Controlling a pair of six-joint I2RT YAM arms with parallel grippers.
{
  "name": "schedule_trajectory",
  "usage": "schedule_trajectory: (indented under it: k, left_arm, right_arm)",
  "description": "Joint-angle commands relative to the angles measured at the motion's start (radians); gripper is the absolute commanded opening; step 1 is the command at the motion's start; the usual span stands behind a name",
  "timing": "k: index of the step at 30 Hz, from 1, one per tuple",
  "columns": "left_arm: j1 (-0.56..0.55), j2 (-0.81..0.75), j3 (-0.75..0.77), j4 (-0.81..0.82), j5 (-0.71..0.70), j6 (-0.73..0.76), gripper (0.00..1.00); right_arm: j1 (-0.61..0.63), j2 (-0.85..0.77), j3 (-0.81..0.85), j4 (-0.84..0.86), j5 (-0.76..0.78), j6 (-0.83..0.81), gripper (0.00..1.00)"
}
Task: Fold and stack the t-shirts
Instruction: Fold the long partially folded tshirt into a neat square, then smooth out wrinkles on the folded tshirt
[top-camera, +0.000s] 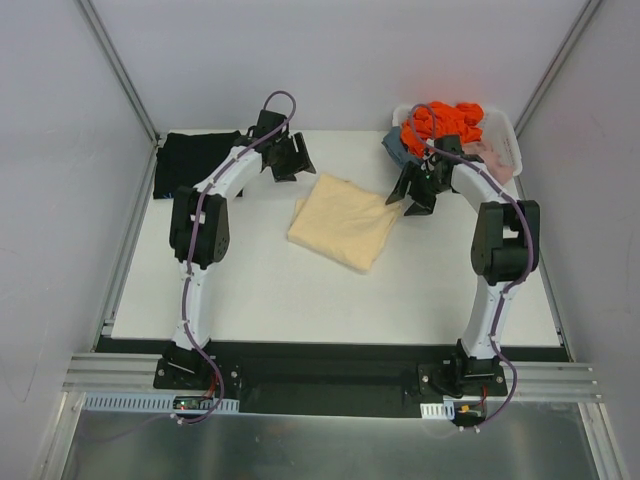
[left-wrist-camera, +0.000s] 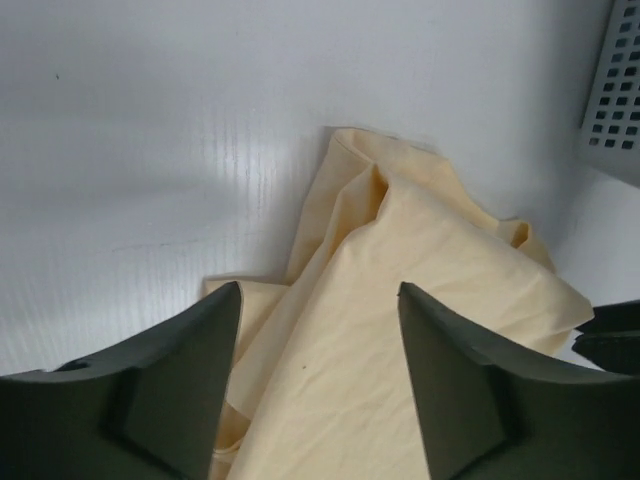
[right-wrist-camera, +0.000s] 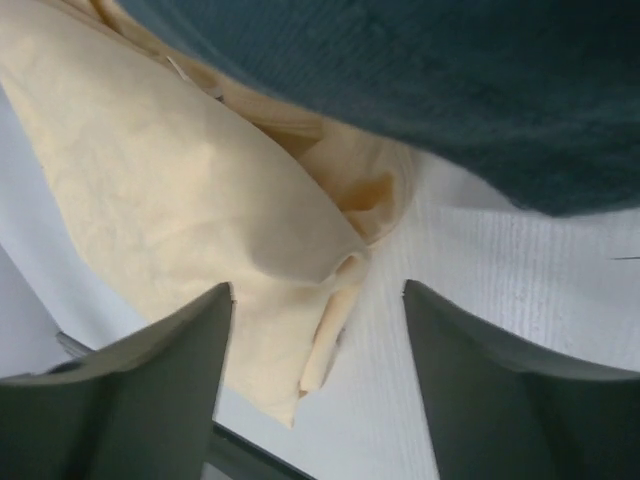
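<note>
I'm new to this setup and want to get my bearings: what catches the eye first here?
The folded cream-yellow t-shirt lies mid-table between the open left gripper and right gripper. Bright orange cloth is heaped in the white basket at the far right corner, and a black t-shirt sits at the far left corner.

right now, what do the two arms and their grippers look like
The left arm and right arm are both white tubular links joined by bulky black joint housings, on black bases. A thin purple cable runs along each, looping above the wrist. The left gripper and right gripper are matte dark grey, each with two broad wedge-shaped fingers.
</note>
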Motion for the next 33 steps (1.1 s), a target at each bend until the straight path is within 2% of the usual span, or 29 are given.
schedule_trajectory:
  k: [1, 2, 3, 4, 8, 10, 12, 15, 20, 25, 30, 33]
  left_arm:
    - [-0.006, -0.058, 0.027, 0.045, 0.083, 0.016, 0.81]
    - [-0.006, -0.075, -0.004, 0.045, 0.081, 0.019, 0.86]
    - [-0.009, -0.116, -0.024, 0.045, 0.078, 0.024, 0.89]
    - [-0.018, -0.138, -0.042, 0.045, 0.076, 0.024, 0.98]
    - [-0.049, -0.231, -0.171, 0.059, 0.093, 0.03, 0.99]
    - [-0.055, -0.253, -0.219, 0.078, 0.163, 0.021, 0.99]
    - [-0.055, -0.256, -0.297, 0.144, 0.216, -0.033, 0.99]
    - [-0.058, -0.248, -0.355, 0.201, 0.29, -0.077, 0.99]
    - [-0.058, -0.218, -0.478, 0.292, 0.322, -0.129, 0.99]
    - [-0.059, -0.217, -0.567, 0.336, 0.339, -0.15, 0.99]
    - [-0.059, -0.309, -0.733, 0.342, 0.284, -0.137, 0.99]
    - [-0.062, -0.397, -0.86, 0.345, 0.262, -0.137, 0.99]
  right_arm:
    - [0.046, -0.063, 0.058, -0.04, 0.062, -0.067, 0.79]
    - [0.055, -0.097, 0.046, -0.055, 0.07, -0.082, 0.83]
    - [0.063, -0.115, 0.035, -0.071, 0.077, -0.085, 0.97]
    - [0.081, -0.137, 0.018, -0.075, 0.078, -0.085, 0.97]
    - [0.135, -0.287, -0.105, -0.04, 0.073, -0.069, 0.97]
    - [0.164, -0.321, -0.183, 0.032, -0.01, -0.014, 0.97]
    - [0.185, -0.343, -0.256, 0.173, -0.154, 0.086, 0.97]
    - [0.235, -0.329, -0.31, 0.285, -0.238, 0.145, 0.97]
    - [0.288, -0.277, -0.358, 0.366, -0.214, 0.202, 0.97]
    - [0.281, -0.229, -0.408, 0.354, -0.163, 0.149, 0.97]
    - [0.278, -0.206, -0.484, 0.356, -0.182, 0.129, 0.97]
    - [0.285, -0.249, -0.54, 0.351, -0.185, 0.116, 0.97]
